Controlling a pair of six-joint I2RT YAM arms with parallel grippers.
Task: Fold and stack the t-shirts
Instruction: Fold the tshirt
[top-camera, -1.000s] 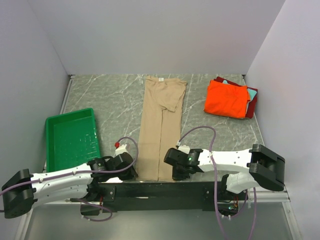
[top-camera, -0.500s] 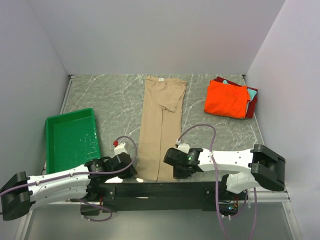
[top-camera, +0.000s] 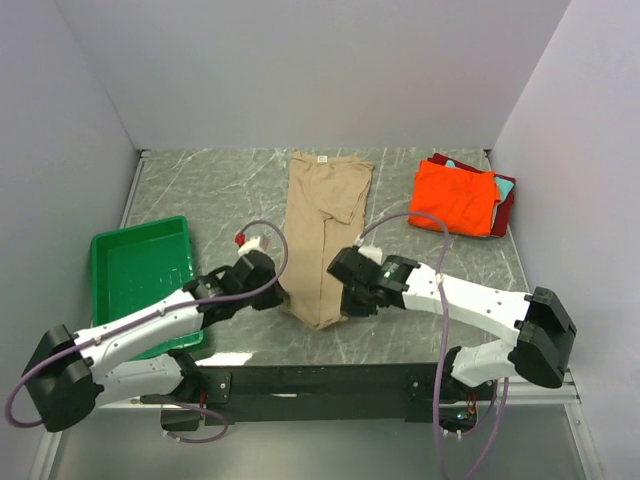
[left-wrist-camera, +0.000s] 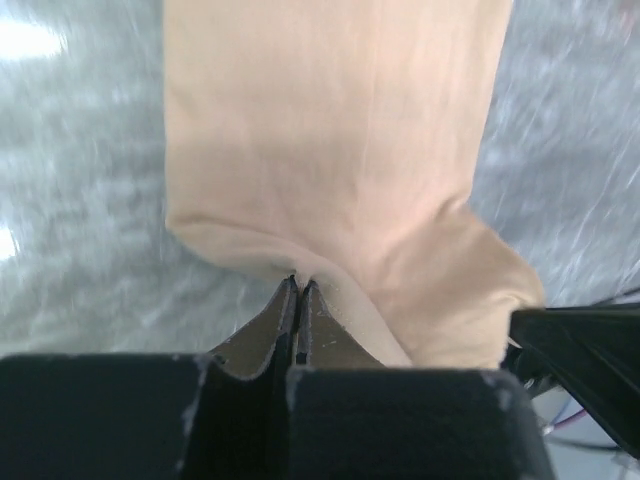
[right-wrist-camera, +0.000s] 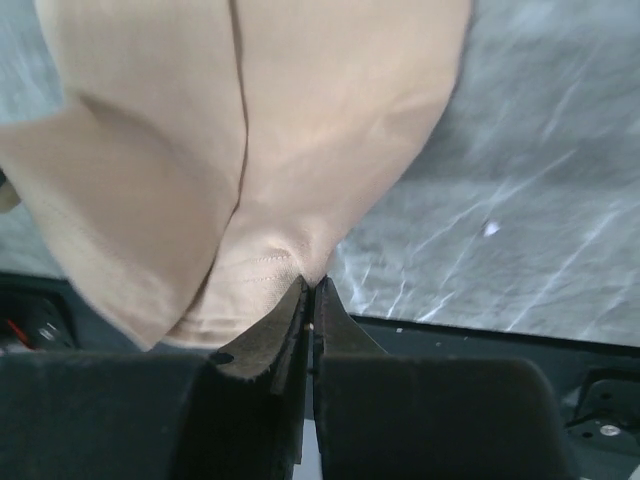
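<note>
The tan t-shirt (top-camera: 325, 215) lies as a long narrow strip down the middle of the table, collar at the far end. Its near hem is lifted and sags between my two grippers. My left gripper (top-camera: 281, 297) is shut on the hem's left corner; the cloth (left-wrist-camera: 330, 150) bunches at its fingertips (left-wrist-camera: 298, 282). My right gripper (top-camera: 347, 300) is shut on the right corner, the cloth (right-wrist-camera: 250, 140) hanging from its fingertips (right-wrist-camera: 311, 285). A folded orange t-shirt (top-camera: 455, 197) lies on dark red and teal ones (top-camera: 503, 203) at the far right.
A green plastic tray (top-camera: 140, 275) stands at the left, beside my left arm. The black base bar (top-camera: 320, 380) runs along the table's near edge. White walls close in the left, back and right sides.
Both grippers have moved away from the near edge towards the far side, lifting the tan shirt's near hem with them. The strip on the table now looks shorter.
</note>
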